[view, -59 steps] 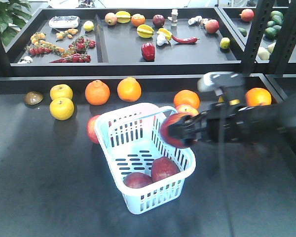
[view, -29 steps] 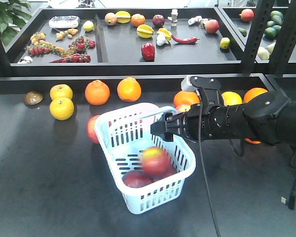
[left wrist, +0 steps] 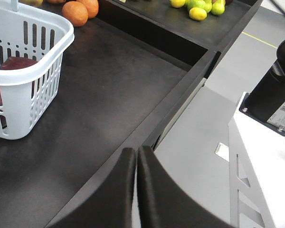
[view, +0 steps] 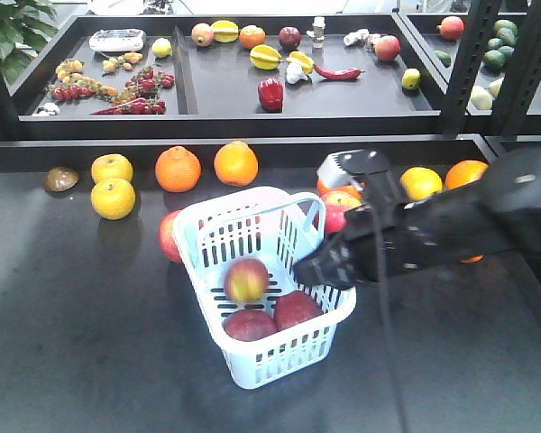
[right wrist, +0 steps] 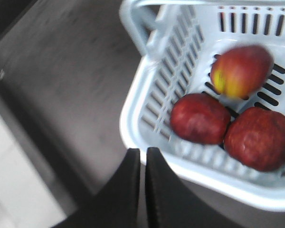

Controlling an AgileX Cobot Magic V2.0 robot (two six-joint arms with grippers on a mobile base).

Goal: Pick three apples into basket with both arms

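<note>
**Three in the basket, looks done to me**

Counting three apples inside the pale blue basket (view: 243, 236) right now. Two dark maroon ones (view: 250, 325) (view: 298, 309) side by side at the near end, touching. Third apple (view: 246, 280), with a yellowish patch, just beyond them toward the far left. Bit blurry, so can't say whether settled or rolling.

Right pincer (view: 308, 269) hanging at the basket's right rim, fingers pressed together, holding nothing. From the wrist view, all three apples just ahead and to the right of the tips (right wrist: 141, 175), down below rim level.

Left pincer (left wrist: 137, 185) also closed up and empty, parked over the near edge of the table (view: 90, 343), well apart from the basket (left wrist: 38, 90). Not visible in the front view at all. So the right arm (view: 451, 225) by far the nearer one.

Guessing nothing left to pick, just backing out. Worth lifting up and off to the right rather than sweeping across, with the hoop handle (view: 299, 209) standing just on the far side of the pincer. Easy to hook and drag the whole thing.

Also a brighter pink-red apple (view: 169, 236) sitting outside against the basket's left wall. Not one of the three, best left alone.
</note>
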